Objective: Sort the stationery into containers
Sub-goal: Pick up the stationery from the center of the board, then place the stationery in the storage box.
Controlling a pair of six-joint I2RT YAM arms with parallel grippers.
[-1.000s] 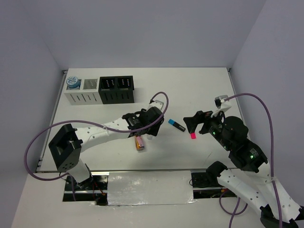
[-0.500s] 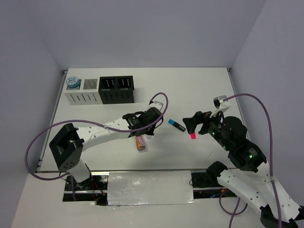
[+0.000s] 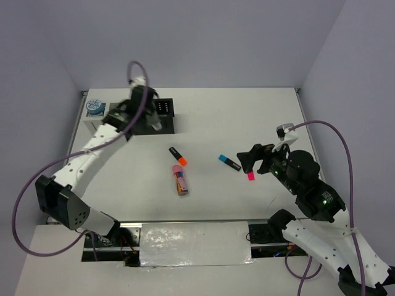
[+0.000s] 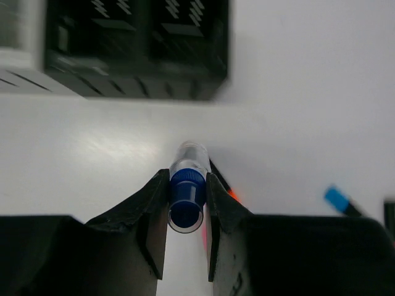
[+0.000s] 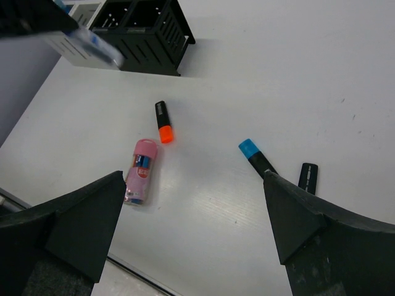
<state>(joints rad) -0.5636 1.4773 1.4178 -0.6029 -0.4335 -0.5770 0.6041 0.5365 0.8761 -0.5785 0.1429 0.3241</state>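
The left pincer (image 4: pixel 187 182) is pinching the tiny clear bottle (image 4: pixel 187 196) by its blue cap. The two black boxes (image 4: pixel 136 52) sit just ahead of it, so I think the bottle goes in next. One round blue piece (image 3: pixel 94 106) already lies in a white box (image 3: pixel 99 126) off to its left. The right pincer (image 5: pixel 194 213) is spread wide and holds nothing, and under it the orange highlighter (image 5: pixel 163 122), pink tube (image 5: pixel 141 171), blue highlighter (image 5: pixel 256 157) and pink highlighter (image 3: pixel 250 176) wait unsorted.
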